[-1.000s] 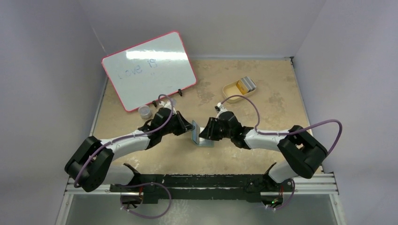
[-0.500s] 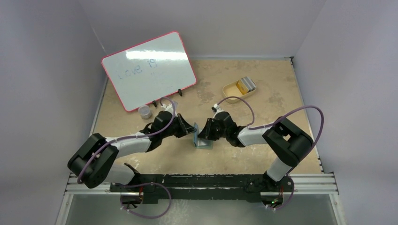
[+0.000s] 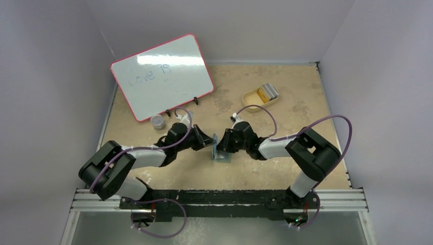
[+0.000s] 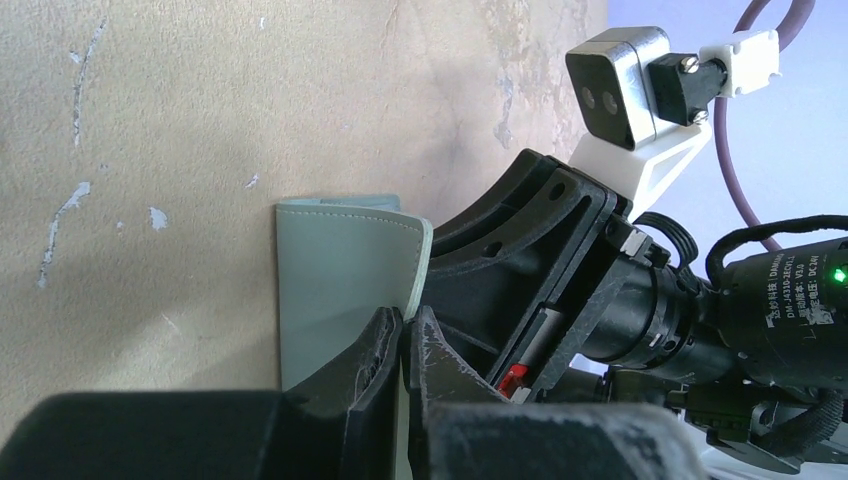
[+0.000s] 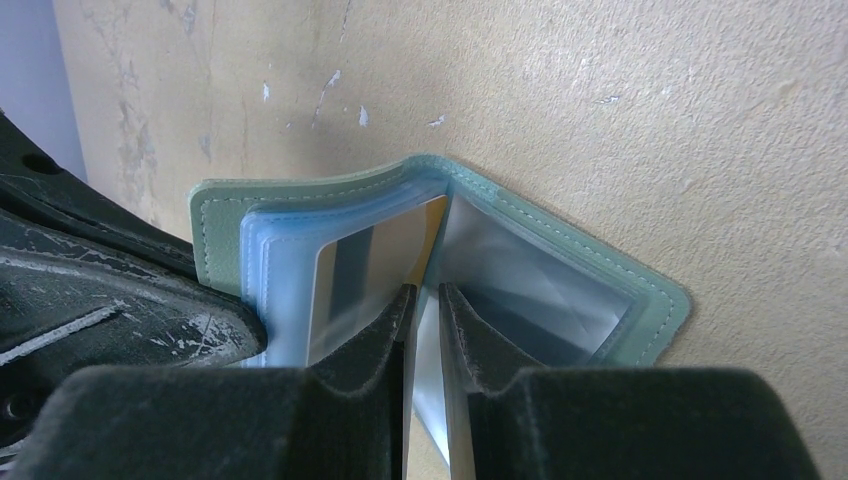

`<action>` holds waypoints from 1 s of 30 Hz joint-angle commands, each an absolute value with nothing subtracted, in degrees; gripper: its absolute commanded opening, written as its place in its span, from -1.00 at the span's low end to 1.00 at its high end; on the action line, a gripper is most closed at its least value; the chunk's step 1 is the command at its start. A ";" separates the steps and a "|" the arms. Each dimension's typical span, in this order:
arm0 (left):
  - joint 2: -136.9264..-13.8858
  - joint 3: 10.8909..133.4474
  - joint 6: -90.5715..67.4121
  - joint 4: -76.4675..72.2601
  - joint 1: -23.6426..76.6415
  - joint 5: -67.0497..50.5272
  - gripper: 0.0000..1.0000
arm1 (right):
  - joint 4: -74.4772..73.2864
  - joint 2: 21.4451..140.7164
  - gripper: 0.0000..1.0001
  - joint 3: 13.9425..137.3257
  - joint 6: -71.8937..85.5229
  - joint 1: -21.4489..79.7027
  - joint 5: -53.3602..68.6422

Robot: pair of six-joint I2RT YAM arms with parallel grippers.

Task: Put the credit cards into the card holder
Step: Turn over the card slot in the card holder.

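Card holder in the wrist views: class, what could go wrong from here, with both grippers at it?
1. The left gripper pinches only the cover edge of the card holder. If it slips, the holder may fold shut on the right gripper.
2. The card seems not fully seated in its blue pocket. Withdrawing the right gripper could drag it out.

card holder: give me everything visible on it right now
The card holder is a grey-green stitched wallet, leather-like, lying open on the tan table. One cover lies flat; the other stands up, pinched by the left fingers. Inside are light blue clear pockets, one showing a card with a dark stripe. The right fingers are nearly shut in front of a thin pale sheet at its fold.
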State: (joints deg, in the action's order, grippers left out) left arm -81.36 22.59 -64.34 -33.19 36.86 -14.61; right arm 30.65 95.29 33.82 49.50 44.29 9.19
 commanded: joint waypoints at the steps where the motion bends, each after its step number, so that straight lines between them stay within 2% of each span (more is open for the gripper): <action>1: -81.60 22.21 -65.96 -39.87 37.26 -17.09 -0.91 | 28.15 96.71 -0.62 33.27 48.25 44.74 8.50; 9: -81.61 21.91 -65.93 -40.54 37.24 -17.11 -0.85 | 28.17 96.94 -0.63 33.41 48.16 44.73 8.61; 11: -81.57 21.72 -66.07 -41.11 37.25 -17.15 -1.00 | 28.13 97.01 -0.62 33.33 48.16 44.72 8.61; 15: -81.48 20.74 -67.35 -44.26 37.26 -17.57 -1.00 | 28.05 97.18 -0.62 33.40 48.12 44.77 8.99; 21: -82.03 20.33 -68.36 -46.43 37.26 -18.09 -0.80 | 27.95 97.21 -0.62 33.39 48.08 44.74 9.45; 25: -82.65 19.93 -69.02 -48.02 37.27 -18.13 -0.77 | 28.03 97.28 -0.63 33.51 47.95 44.76 9.40; 30: -83.52 19.95 -69.10 -48.61 37.26 -18.35 -0.98 | 27.81 97.14 -0.63 33.54 47.80 44.75 9.40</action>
